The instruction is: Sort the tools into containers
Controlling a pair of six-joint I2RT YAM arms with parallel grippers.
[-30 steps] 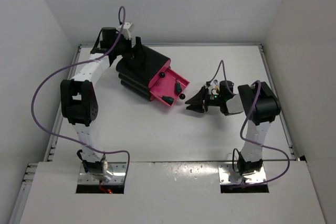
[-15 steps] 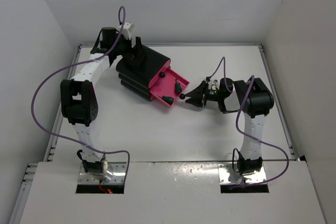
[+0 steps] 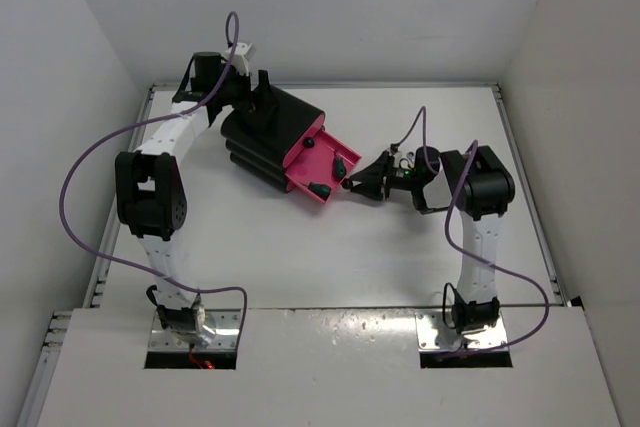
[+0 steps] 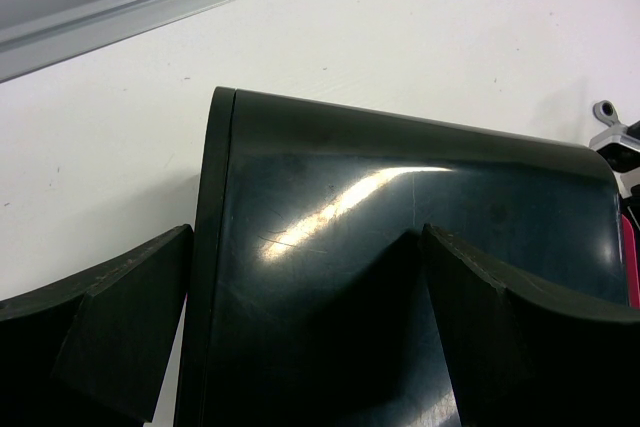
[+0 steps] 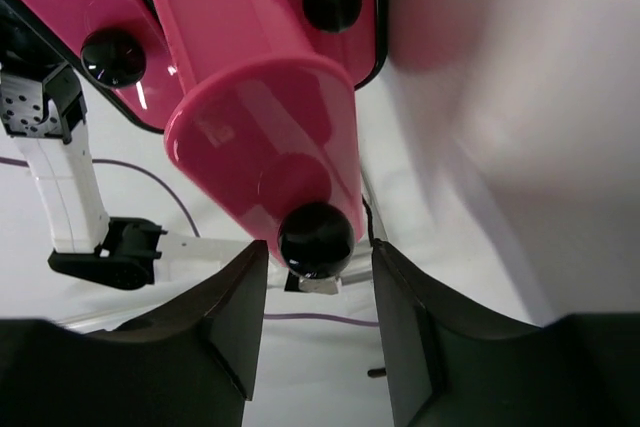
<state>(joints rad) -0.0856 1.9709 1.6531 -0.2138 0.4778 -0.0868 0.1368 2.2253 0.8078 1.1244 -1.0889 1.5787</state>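
Note:
The black cabinet [image 3: 262, 142] stands at the back left, turned at an angle. One magenta-pink drawer [image 3: 322, 162] is pulled out toward the right. In the right wrist view this drawer [image 5: 250, 97] ends in a round black knob [image 5: 316, 237]. My right gripper [image 5: 318, 253] is open, with one finger on each side of that knob and not touching it. In the top view it [image 3: 353, 185] sits at the drawer's front. Two small dark greenish items [image 3: 340, 162] lie in the open drawer. My left gripper [image 4: 310, 237] is open over the cabinet's back [image 4: 400, 207].
Two other drawer knobs [image 5: 113, 55] show on the shut drawers beside the open one. White walls close the table on the left, back and right. A purple cable [image 3: 80, 167] loops off the left arm.
My right gripper has moved left up to the open drawer, and its fingers now stand around the knob. The cabinet, drawer and left arm have not moved.

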